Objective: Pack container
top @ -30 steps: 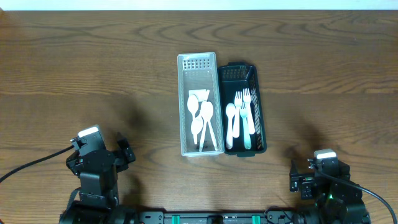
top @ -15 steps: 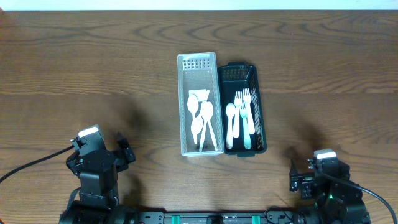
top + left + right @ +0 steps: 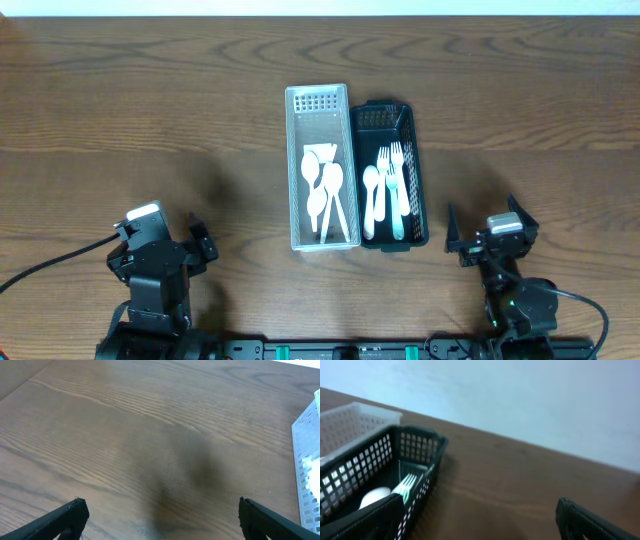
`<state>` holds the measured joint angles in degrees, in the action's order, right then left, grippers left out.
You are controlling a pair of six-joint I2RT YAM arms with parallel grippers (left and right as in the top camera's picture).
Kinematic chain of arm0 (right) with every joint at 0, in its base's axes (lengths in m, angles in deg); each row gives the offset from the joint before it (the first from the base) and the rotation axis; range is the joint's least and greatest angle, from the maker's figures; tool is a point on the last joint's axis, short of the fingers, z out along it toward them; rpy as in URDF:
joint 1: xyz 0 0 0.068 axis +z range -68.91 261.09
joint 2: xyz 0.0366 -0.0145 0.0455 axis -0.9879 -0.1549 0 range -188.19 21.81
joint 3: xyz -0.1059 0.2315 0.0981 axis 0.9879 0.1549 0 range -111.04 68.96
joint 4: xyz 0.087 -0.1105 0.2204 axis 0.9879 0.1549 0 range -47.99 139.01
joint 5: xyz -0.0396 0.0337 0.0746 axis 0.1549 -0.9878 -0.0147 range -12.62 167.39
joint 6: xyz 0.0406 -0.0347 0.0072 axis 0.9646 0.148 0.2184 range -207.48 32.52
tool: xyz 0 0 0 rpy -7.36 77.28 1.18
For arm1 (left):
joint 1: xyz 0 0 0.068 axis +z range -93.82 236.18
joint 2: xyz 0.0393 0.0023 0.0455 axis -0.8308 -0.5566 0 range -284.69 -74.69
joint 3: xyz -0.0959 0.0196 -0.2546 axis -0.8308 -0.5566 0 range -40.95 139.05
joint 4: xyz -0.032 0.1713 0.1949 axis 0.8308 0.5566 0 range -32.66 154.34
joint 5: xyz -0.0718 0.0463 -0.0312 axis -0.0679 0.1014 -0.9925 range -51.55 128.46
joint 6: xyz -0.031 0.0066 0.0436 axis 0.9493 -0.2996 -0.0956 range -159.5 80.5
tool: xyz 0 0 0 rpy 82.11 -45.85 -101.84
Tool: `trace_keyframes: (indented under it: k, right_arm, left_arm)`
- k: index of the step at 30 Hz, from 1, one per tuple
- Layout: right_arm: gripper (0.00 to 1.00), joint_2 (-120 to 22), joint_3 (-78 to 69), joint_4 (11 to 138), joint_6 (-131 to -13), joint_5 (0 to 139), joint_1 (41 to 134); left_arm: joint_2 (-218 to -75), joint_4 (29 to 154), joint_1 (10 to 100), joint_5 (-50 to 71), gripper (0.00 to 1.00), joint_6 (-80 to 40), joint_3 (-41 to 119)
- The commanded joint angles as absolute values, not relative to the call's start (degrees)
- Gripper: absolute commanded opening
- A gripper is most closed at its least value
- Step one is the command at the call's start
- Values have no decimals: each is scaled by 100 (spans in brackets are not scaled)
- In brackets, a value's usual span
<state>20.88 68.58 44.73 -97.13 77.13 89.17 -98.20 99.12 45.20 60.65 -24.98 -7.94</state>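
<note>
A clear white basket (image 3: 297,170) with white spoons (image 3: 325,190) stands at the table's middle. A black basket (image 3: 420,190) touches its right side and holds white forks and a spoon (image 3: 388,190). My left gripper (image 3: 196,240) is open and empty at the front left, over bare wood (image 3: 160,510). My right gripper (image 3: 480,228) is open and empty at the front right, just right of the black basket's near end. The right wrist view shows the black basket (image 3: 385,455) with a fork inside and the white basket (image 3: 345,420) behind it.
The white basket's edge (image 3: 307,455) shows at the right of the left wrist view. A pale wall (image 3: 520,395) lies beyond the table's far edge.
My right arm has moved forward and left toward the black basket, and its open fingers now show in the overhead view. The left arm has not moved.
</note>
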Motion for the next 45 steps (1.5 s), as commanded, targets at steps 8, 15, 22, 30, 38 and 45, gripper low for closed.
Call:
trace_keyframes:
  k: [8, 15, 22, 30, 38, 45]
  right_arm:
    - [99, 2154, 6862, 4653, -10397, 7716, 8737]
    - [99, 2154, 6862, 4626, -10362, 7672, 8726]
    - [99, 2154, 6862, 4626, -10362, 7672, 8726]
    - [99, 2154, 6862, 4626, -10362, 7672, 8726]
    - [99, 2154, 6862, 4626, -10362, 7672, 8726]
    - [99, 2154, 6862, 4626, -10362, 7672, 8726]
  left_arm:
    - [-9824, 9914, 4507, 6032, 98, -2574, -818]
    - [-9822, 9914, 4507, 6032, 98, -2574, -818]
    - [-9824, 9914, 4507, 6032, 98, -2574, -818]
    - [-9824, 9914, 4507, 6032, 98, -2572, -818]
    - [-9824, 9914, 4507, 6032, 98, -2572, -818]
    - [-9822, 9914, 4507, 6034, 98, -2574, -818]
